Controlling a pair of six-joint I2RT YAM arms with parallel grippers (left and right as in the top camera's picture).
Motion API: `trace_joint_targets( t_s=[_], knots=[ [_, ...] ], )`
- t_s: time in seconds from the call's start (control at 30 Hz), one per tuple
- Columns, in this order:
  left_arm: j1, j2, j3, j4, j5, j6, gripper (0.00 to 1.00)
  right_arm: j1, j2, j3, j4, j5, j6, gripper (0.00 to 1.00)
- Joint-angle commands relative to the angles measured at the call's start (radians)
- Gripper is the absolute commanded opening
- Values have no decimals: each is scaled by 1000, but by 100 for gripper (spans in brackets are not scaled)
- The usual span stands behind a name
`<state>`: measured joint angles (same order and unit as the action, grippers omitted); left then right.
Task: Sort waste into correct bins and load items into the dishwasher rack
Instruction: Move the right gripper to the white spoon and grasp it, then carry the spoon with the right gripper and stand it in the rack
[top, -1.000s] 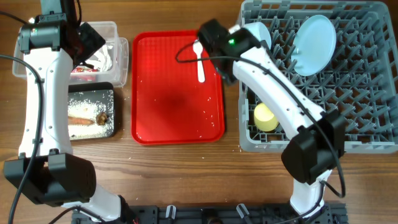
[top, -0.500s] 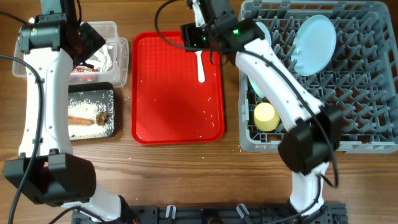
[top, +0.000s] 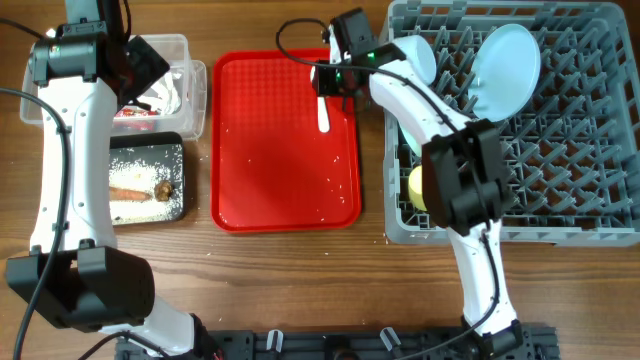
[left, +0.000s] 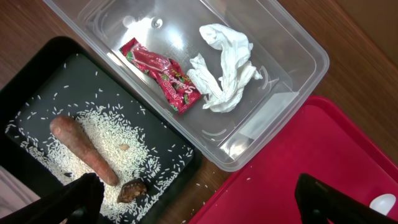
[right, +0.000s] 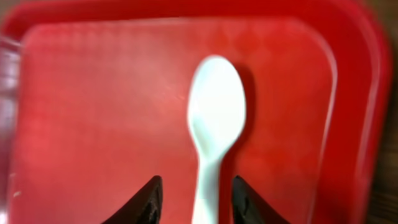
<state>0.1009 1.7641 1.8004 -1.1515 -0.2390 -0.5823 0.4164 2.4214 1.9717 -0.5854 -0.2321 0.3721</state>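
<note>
From above, the white spoon (top: 323, 112) lies on the red tray (top: 270, 150), near its far right corner, and the right gripper (top: 326, 84) hangs over the spoon's upper part. Just beside the tray stands the grey grid rack (top: 570, 150). It holds the round pale blue plate (top: 505, 70) on its edge, a pale bowl (top: 420, 55) and the small yellow cup (top: 416, 185). I judge that the spoon is the last item to load.

In the left wrist view, the left gripper (left: 199, 202) is wide open and holds nothing. Below it, the clear smooth tub (left: 311, 62) contains the shiny red wrapper (left: 163, 74) and the soft crumpled tissue (left: 224, 74). The matte black tray (left: 37, 81) contains the orange-brown stick (left: 84, 149), a dark lump (left: 132, 190) and scattered rice (left: 124, 140). The sorting looks finished, except for the spoon and a few grains on the red tray.

In the right wrist view, the jaws are open on both sides of the thin handle and do not touch it. The next move, I think, is to go down and close. The spoon is flat, smooth and light, so the fingers must reach the tray surface, or it may slip.
</note>
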Motion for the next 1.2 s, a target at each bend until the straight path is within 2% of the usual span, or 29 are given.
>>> trace_joint_targets(
  t_s=[0.0,0.2,0.37,0.47,0.5,0.63,0.73,0.87,1.17],
  knots=[
    [2,3,17,0,-13,-10,100,3,28,3,21,-10,56,33],
    [2,3,17,0,-13,-10,100,5,89,3,30,-18,181,21],
    [2,3,17,0,-13,-10,100,16,111,3,43,-42,203,20],
    [2,3,17,0,-13,-10,100,24,111,3,34,-27,203,11],
    [2,3,17,0,-13,-10,100,28,111,3,28,-24,204,4],
    [2,3,17,0,-13,-10,100,31,111,7,-15,-35,208,4],
    [2,3,17,0,-13,-10,100,31,93,58,-122,-24,203,4],
    [2,3,17,0,-13,-10,100,31,5,161,-370,195,110,4],
    [2,3,17,0,-13,-10,100,31,-220,164,-468,204,-5,4]
  ],
)
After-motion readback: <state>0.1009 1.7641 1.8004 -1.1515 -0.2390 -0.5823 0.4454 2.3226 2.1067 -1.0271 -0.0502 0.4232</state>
